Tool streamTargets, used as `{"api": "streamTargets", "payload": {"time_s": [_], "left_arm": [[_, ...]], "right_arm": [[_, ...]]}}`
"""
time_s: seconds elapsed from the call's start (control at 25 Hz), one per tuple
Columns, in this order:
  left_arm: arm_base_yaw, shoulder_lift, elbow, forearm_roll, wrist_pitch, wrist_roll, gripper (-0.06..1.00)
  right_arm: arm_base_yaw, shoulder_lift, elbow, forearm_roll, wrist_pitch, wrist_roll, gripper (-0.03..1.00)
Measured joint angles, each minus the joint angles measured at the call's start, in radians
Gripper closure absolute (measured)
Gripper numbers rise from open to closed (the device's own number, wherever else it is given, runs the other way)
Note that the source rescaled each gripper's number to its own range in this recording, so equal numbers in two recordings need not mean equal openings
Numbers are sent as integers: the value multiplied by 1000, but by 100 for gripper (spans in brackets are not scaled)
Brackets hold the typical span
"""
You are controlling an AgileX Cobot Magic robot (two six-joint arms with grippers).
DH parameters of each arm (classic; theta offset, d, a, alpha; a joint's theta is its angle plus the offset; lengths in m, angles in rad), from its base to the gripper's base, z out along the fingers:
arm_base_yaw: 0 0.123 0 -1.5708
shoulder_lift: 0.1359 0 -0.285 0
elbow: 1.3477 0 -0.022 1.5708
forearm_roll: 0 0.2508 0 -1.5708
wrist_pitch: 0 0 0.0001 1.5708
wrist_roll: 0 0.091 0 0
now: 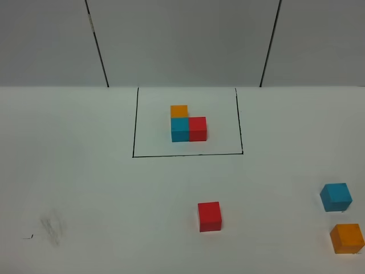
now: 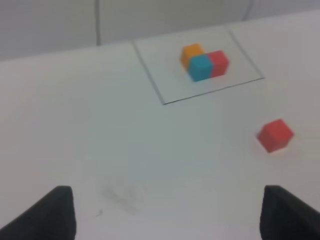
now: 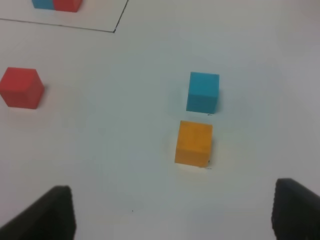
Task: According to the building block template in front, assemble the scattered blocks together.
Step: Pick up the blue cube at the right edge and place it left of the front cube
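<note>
- Dark fingertips [image 3: 47,215] of the right gripper [image 3: 172,217] stand wide apart with nothing between them. The gripper hangs above the white table [image 1: 85,188], angled down toward the orange block [image 1: 347,238] and the blue block [image 1: 335,197].
- Those two blocks lie near each other without touching, at the right edge of the exterior high view. The orange one is closer to that camera.
- The left gripper [image 2: 167,220] is also spread wide and empty. It is held over bare table and faces the red block [image 1: 209,216] and the template [image 1: 188,125].
- The red block sits alone near the middle of the table, on the near side of the thin black line [image 1: 188,154] and well apart from the other two blocks.
- The template rests inside that line. Its orange cube is joined behind the blue one, and its red cube is joined to the blue one's right, as the exterior high view shows it.
- A faint grey smudge [image 1: 52,227] marks the table at the left.
- A pale wall [image 1: 182,40] with dark seams stands behind the table.
</note>
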Motion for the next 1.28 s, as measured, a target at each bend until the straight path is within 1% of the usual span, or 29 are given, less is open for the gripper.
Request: {"api": "streamTargets", "payload": {"time_s": [0.04, 0.12, 0.2, 0.32, 0.56, 0.84, 1.08, 1.28], "left_arm": [[0, -43, 37, -32, -25, 17, 12], [1, -107, 88, -73, -39, 32, 12], [3, -156, 127, -90, -34, 32, 12], [36, -168, 151, -94, -6, 35, 12], [162, -168, 165, -94, 4, 58, 12], [316, -169, 175, -94, 46, 65, 13], [439, -171, 292, -95, 43, 66, 13], [514, -171, 298, -95, 31, 66, 13]], "right_arm": [[0, 0, 0, 0, 0, 0, 17], [0, 0, 0, 0, 0, 0, 17], [0, 0, 0, 0, 0, 0, 17], [0, 0, 0, 0, 0, 0, 17], [0, 0, 0, 0, 0, 0, 17], [0, 0, 0, 0, 0, 0, 17], [0, 0, 0, 0, 0, 0, 17], [0, 0, 0, 0, 0, 0, 17]]}}
